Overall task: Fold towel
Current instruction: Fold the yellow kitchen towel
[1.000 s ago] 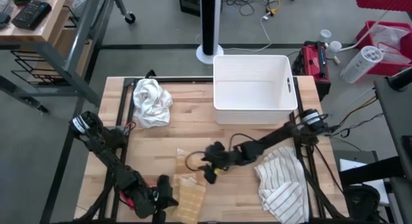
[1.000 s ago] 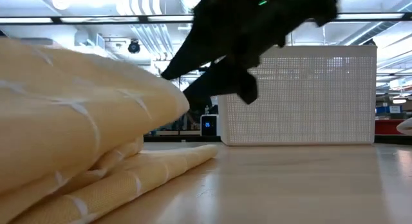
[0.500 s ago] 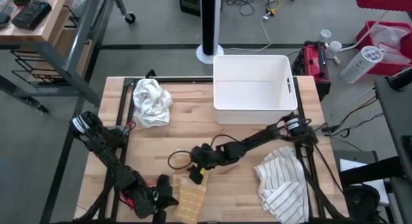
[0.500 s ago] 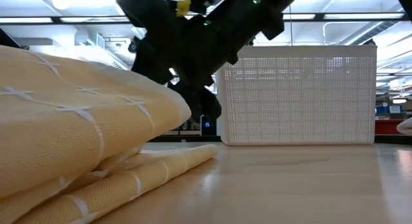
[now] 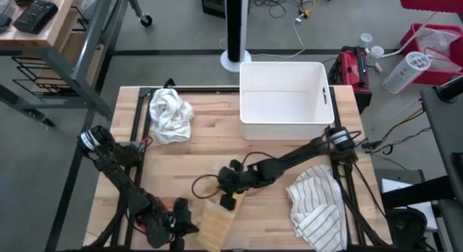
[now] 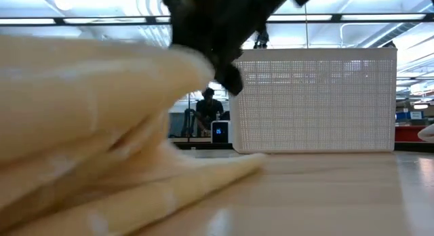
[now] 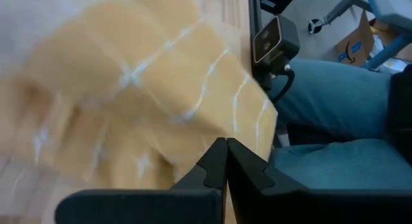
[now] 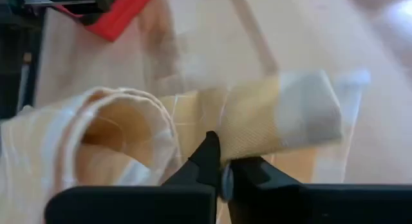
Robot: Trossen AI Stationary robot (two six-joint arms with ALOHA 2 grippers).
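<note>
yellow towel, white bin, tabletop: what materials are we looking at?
Yellow towel: looks like woven cotton, matte, with a visible fine weave and pale grid lines in the right wrist view.
White bin: probably moulded plastic; smooth inside, and its side wall in the low view is finely perforated.
Tabletop: light wood, butcher-block style; parallel plank strips show, with a low sheen.

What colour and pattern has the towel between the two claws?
The towel is mustard yellow with thin white grid lines, clearest in the left wrist view.

Yellow towel showing woven, matt cloth; desk showing smooth pale wood; bin looking white plastic.
</note>
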